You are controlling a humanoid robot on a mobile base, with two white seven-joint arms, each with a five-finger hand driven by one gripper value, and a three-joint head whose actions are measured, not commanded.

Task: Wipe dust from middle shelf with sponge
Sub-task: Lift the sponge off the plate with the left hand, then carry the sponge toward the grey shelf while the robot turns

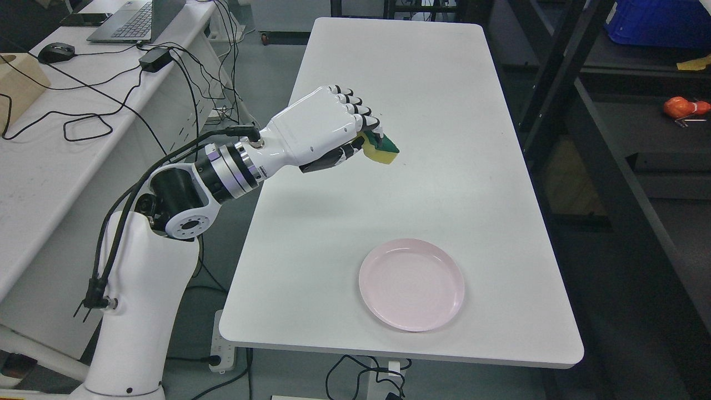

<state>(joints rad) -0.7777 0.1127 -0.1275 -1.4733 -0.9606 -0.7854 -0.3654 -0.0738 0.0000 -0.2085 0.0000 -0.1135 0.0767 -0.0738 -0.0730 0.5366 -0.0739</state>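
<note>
Sponge gripped in left hand fingers, above table.

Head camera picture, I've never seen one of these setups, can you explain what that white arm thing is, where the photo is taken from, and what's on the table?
This is one picture, taken from a camera on a humanoid robot's head, looking down at its work area. The white jointed limb entering from the lower left is the robot's own left arm, ending in a left hand with fingers like a person's. Those fingers are curled around a sponge, yellow with a green scrubbing side, held above the white table. Nearer the camera, a pink plate lies on the table with nothing on it. The right arm is out of view. To the right stands a dark shelving unit; to the left is a desk with cables and a laptop.
</note>
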